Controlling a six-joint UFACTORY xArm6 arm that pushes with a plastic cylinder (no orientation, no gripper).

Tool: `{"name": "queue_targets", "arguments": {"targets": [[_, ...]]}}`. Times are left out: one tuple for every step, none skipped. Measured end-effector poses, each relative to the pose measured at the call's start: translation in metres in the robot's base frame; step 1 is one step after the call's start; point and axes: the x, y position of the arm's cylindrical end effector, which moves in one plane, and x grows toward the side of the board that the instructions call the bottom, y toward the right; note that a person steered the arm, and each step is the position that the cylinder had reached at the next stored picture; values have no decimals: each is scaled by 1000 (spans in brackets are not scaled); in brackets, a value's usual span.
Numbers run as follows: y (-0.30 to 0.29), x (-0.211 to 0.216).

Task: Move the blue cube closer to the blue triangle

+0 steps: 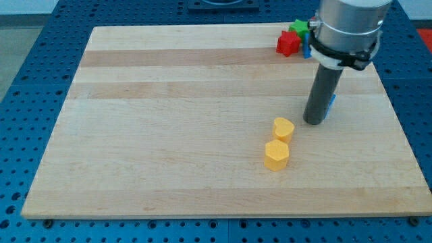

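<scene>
My tip (314, 123) rests on the wooden board (169, 135) at the view's right. A blue block (331, 102) shows as a thin sliver just right of the rod, touching or nearly touching it; its shape is hidden. A second blue block (306, 46) peeks out beside the arm near the view's top, next to the red block; its shape is also hidden. I cannot tell which one is the cube and which the triangle.
A red block (287, 43) and a green block (298, 28) sit at the board's top right. A yellow heart (283, 128) lies just left of my tip, with a yellow hexagon (276, 154) below it.
</scene>
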Motion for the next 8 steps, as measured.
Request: {"name": "queue_targets", "arguments": {"targets": [[13, -14], [19, -28], [23, -39], [33, -45], [48, -45], [63, -46], [64, -57], [64, -73]]}}
